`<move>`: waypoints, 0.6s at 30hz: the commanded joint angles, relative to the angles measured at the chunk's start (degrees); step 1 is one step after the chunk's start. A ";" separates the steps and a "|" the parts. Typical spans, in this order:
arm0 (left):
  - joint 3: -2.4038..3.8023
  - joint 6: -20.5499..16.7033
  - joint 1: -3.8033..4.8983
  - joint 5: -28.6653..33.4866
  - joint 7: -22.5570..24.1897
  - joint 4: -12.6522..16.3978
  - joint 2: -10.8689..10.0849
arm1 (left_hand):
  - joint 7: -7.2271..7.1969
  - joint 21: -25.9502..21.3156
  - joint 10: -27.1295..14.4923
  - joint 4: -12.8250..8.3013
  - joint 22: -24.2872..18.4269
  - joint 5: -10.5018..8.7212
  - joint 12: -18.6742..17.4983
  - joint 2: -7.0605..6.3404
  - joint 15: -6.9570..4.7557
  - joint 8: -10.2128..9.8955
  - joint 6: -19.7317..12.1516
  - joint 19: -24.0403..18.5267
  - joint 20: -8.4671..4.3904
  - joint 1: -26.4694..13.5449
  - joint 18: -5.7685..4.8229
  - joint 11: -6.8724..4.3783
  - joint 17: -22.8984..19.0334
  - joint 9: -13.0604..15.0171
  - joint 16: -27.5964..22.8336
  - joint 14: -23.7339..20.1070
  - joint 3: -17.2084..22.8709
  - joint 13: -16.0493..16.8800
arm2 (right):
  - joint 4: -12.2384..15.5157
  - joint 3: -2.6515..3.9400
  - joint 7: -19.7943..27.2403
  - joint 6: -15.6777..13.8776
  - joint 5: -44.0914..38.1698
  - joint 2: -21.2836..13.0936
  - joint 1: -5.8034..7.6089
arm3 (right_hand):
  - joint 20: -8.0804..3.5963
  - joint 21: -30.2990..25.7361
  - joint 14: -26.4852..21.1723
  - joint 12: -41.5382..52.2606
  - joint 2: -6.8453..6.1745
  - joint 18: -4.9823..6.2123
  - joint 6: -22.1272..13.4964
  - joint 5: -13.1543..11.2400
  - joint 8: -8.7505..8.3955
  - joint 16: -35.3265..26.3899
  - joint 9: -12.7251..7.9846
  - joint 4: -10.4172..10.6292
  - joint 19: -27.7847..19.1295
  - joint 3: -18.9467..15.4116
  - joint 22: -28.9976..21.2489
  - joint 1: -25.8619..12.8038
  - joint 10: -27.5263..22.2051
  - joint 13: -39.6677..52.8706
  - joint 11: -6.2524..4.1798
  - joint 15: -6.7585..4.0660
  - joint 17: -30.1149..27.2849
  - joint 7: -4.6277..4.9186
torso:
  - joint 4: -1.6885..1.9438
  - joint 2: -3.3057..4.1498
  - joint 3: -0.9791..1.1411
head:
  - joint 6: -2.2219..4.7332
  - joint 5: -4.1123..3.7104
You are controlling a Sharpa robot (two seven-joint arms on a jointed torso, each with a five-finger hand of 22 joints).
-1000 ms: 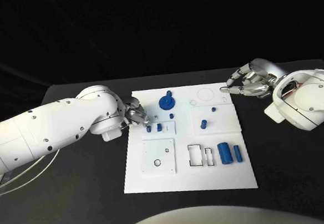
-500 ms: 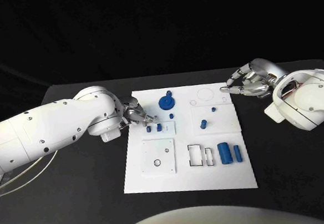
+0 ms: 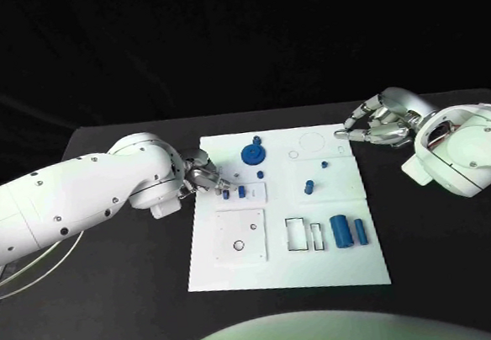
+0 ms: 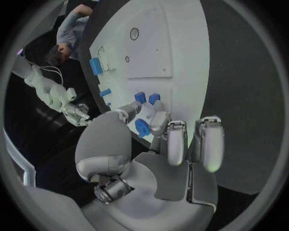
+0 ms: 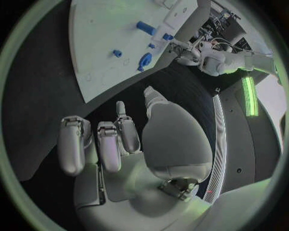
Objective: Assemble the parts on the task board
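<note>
A: Two hands up, both near the far end of the task board (image 3: 287, 279). What differs from a second ago?

B: Little. The left hand (image 3: 206, 175) has edged slightly up along the board's left edge; its fingertips now sit at the pair of small blue pegs (image 3: 233, 194). The right hand (image 3: 377, 127) has not moved, and no part on the board has shifted.

A: Left hand state?

B: In the left wrist view its fingers (image 4: 175, 144) are curled together above the small blue pegs (image 4: 142, 128), nothing pinched against the thumb. Empty.

A: Right hand?

B: Hovering off the board's far right corner, above the black worktop (image 3: 465, 260). Fingers curled in, nothing in them.

A: Other parts?

B: Blue gear (image 3: 253, 152), round with a knob, at the far middle of the board. Short blue pin (image 3: 309, 186), lying tilted, right of centre. Two blue cylinders (image 3: 349, 231), smooth, lying side by side near the right edge, beside narrow rectangular slots (image 3: 303, 235).

A: Surfaces?

B: Board is flat matte white with a raised square plate (image 3: 241, 237) holding an oval hole. Hands are shiny silver metal, arms glossy white.
</note>
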 commanded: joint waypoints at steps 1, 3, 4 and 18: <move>0.01 0.65 -0.23 -0.64 0.11 0.34 -0.16 | -0.01 -0.16 -0.17 -0.11 14.25 0.10 0.23 0.07 0.17 -0.20 0.28 4.63 0.38 0.61 -0.18 0.11 15.08 -0.09 0.21 6.06 0.18 -0.02 | -0.01 0.00 0.14 0.54 -0.53 0.04 -0.06 | -0.31 -0.30 5.97 -0.13 0.35 1.17 -0.19 0.21 0.19 0.23 0.06 -0.04 0.89 -0.19 9.79 0.32 -0.24 3.92 -0.11 -0.30 15.10 -0.12 | -0.03 -0.05 0.00 | -0.03 0.09; 0.01 0.58 -0.34 -0.69 0.08 0.37 -0.21 | -0.02 -0.17 -0.17 -0.12 14.24 0.10 0.24 0.13 0.17 -0.20 0.30 4.63 0.37 0.76 -0.18 0.10 15.08 -0.10 0.21 6.06 0.26 -0.01 | -0.02 0.00 0.14 0.54 -0.53 0.04 -0.07 | -0.31 -0.30 5.97 -0.13 0.35 1.17 -0.19 0.21 0.19 0.23 0.06 -0.04 0.89 -0.19 9.79 0.32 -0.24 3.92 -0.11 -0.30 15.10 -0.12 | -0.02 -0.04 0.01 | 0.01 0.09; 0.01 0.54 -0.41 -0.71 0.06 0.37 -0.21 | -0.02 -0.17 -0.17 -0.12 14.24 0.10 0.24 0.13 0.17 -0.20 0.30 4.63 0.37 0.76 -0.18 0.10 15.08 -0.10 0.21 6.06 0.26 -0.01 | -0.03 0.00 0.15 0.54 -0.53 0.05 -0.08 | -0.31 -0.30 5.97 -0.13 0.35 1.17 -0.19 0.21 0.19 0.23 0.06 -0.04 0.89 -0.19 9.79 0.32 -0.24 3.92 -0.11 -0.30 15.10 -0.12 | -0.03 -0.01 0.00 | 0.04 0.11; 0.02 -0.37 -1.36 -1.35 0.18 -0.33 0.65 | -0.06 -0.17 -0.18 -0.20 14.25 0.11 0.23 0.65 0.14 -0.25 0.34 4.63 0.36 1.58 -0.18 0.07 15.08 -0.20 0.21 6.06 0.97 -0.05 | -0.01 0.00 0.15 0.57 -0.53 0.06 -0.11 | -0.32 -0.28 5.97 -0.10 0.39 1.16 -0.24 0.32 0.20 0.23 0.08 0.00 0.92 -0.33 9.82 0.45 -0.22 3.94 -0.11 -0.31 15.10 -0.12 | -0.08 0.08 0.01 | 0.07 0.07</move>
